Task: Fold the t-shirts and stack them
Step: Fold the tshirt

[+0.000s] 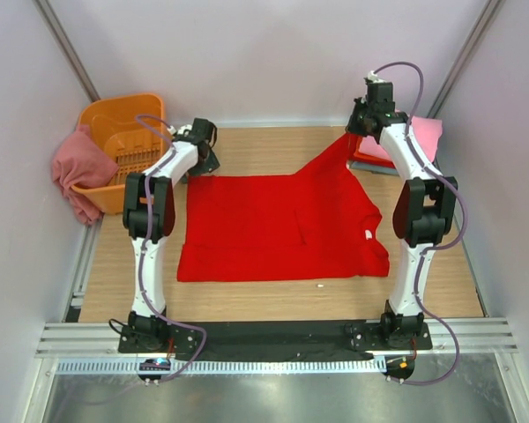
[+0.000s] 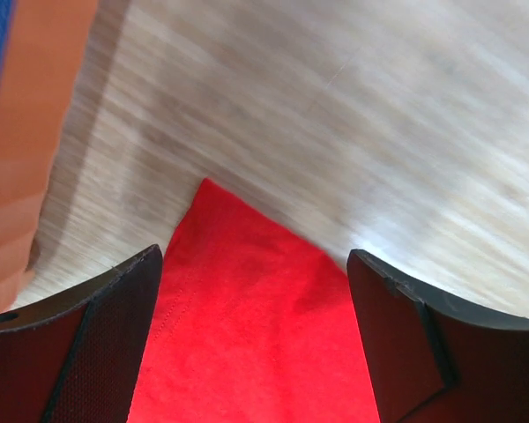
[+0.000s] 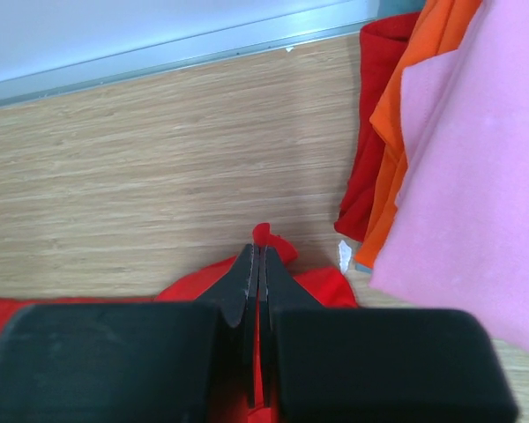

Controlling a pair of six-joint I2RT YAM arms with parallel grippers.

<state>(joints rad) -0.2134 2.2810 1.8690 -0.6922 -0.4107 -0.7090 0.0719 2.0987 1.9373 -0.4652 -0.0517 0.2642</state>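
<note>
Presently the right tool (image 3: 257,256) is pressed together on what appears to be a sleeve tip of the bright red t-shirt (image 1: 273,225), holding it raised. The left tool (image 2: 254,256) hangs spread over that shirt's far-left corner. The garment lies flat and unfolded, mid-worktop (image 1: 273,295). To its right, a folded stack (image 3: 476,176) in pink, orange and red looks complete. To its left, a dusty rose shirt (image 1: 75,167) drapes the orange basket (image 1: 123,141), outstanding.
</note>
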